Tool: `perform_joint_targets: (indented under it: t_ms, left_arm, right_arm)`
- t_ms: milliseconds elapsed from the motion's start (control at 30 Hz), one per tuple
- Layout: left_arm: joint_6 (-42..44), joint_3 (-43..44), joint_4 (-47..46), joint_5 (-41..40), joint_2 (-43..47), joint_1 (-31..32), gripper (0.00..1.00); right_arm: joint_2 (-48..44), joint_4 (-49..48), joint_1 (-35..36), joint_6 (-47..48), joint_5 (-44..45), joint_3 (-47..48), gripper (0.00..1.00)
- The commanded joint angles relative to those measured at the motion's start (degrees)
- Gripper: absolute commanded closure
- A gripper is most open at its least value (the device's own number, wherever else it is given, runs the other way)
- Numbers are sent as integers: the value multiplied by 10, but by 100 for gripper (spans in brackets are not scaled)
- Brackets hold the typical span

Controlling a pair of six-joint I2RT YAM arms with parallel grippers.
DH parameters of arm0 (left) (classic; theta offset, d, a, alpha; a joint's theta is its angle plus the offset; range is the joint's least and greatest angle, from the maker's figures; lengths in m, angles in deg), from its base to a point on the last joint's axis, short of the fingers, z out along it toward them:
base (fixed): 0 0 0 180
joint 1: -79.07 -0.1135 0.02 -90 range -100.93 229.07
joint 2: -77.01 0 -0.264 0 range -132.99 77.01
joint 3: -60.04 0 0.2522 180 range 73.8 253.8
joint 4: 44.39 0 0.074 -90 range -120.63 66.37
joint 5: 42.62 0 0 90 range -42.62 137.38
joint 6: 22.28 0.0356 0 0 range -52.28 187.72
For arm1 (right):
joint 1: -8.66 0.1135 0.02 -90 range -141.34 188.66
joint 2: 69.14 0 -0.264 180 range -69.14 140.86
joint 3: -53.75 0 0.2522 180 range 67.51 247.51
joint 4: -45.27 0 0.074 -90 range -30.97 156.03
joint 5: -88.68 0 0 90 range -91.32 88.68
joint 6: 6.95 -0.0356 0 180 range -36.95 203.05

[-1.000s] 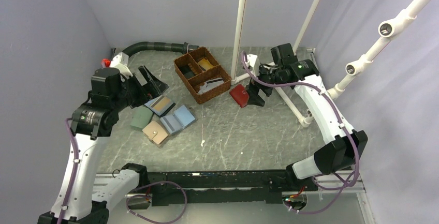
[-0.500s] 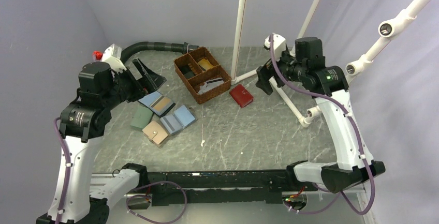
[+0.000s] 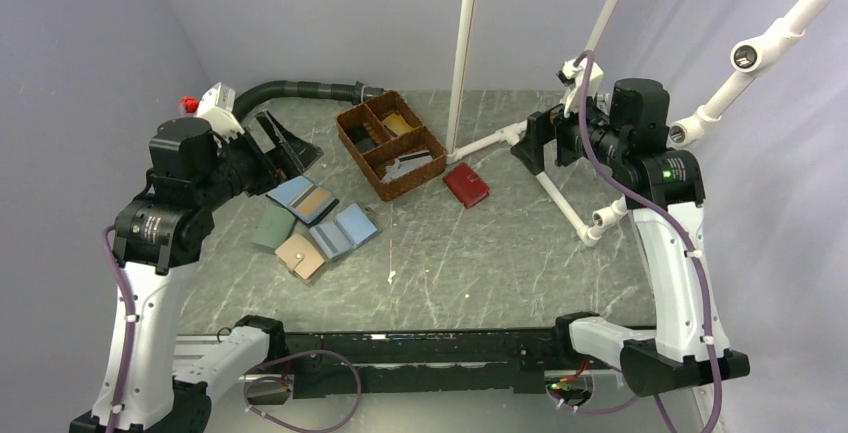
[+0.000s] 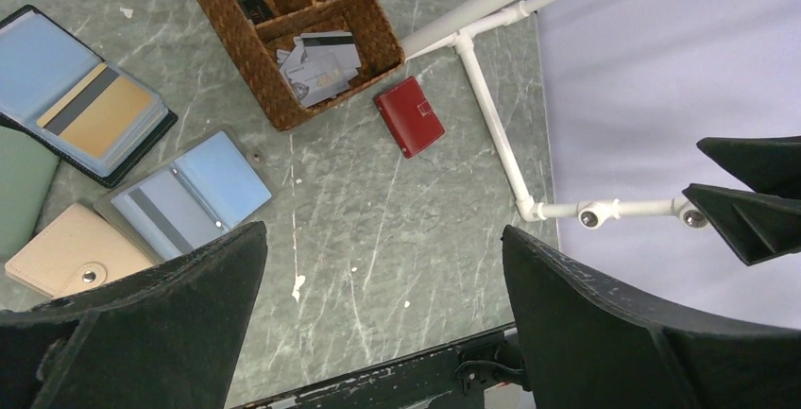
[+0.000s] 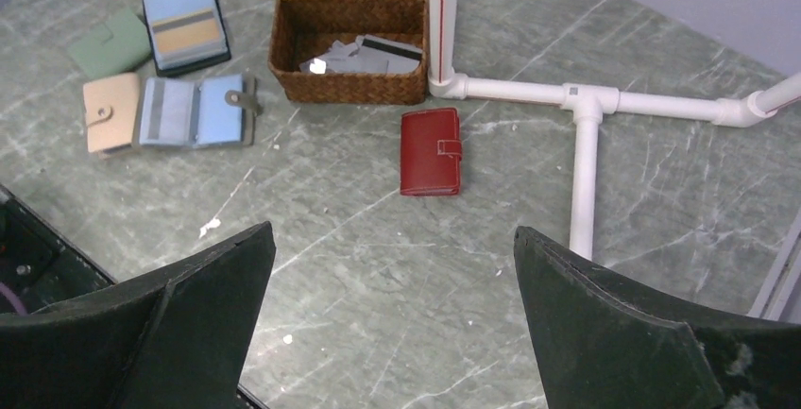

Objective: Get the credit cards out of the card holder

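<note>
The card holder [image 3: 342, 232] lies open on the table left of centre, light blue inside up, with a small closing tab. It also shows in the left wrist view [image 4: 189, 196] and the right wrist view [image 5: 194, 111]. A pale card with a dark stripe sits in its left half [image 4: 151, 215]. Several grey-white credit cards [image 3: 410, 163] lie in the near compartment of the wicker basket [image 3: 362, 158]. My left gripper [image 3: 290, 150] is open and empty, raised at the back left. My right gripper [image 3: 540, 145] is open and empty, raised at the back right.
A blue wallet with a tan panel [image 3: 305, 199], a green wallet [image 3: 272, 225] and a beige wallet [image 3: 300, 255] lie around the holder. A red wallet [image 3: 466, 185] lies shut right of the basket. White pipe frame [image 3: 560, 198] crosses the right side. A black hose [image 3: 300, 88] runs along the back.
My right gripper has risen from beside the red wallet and swung to the back right. My left arm has risen slightly. The wallets have not moved.
</note>
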Motion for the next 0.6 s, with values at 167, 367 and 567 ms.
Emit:
perform_joint_targets:
  t_ms: [167, 367, 567]
  left_arm:
    - [7, 10, 3, -6, 2, -3, 0]
    - [12, 12, 7, -16, 7, -3, 0]
    - [14, 16, 6, -15, 2, -3, 1]
  right_arm:
    - [-9, -54, -32, -65, -32, 9, 0]
    - [-9, -58, -43, -75, -51, 7, 0]
    - [-8, -68, -52, -78, -69, 6, 0]
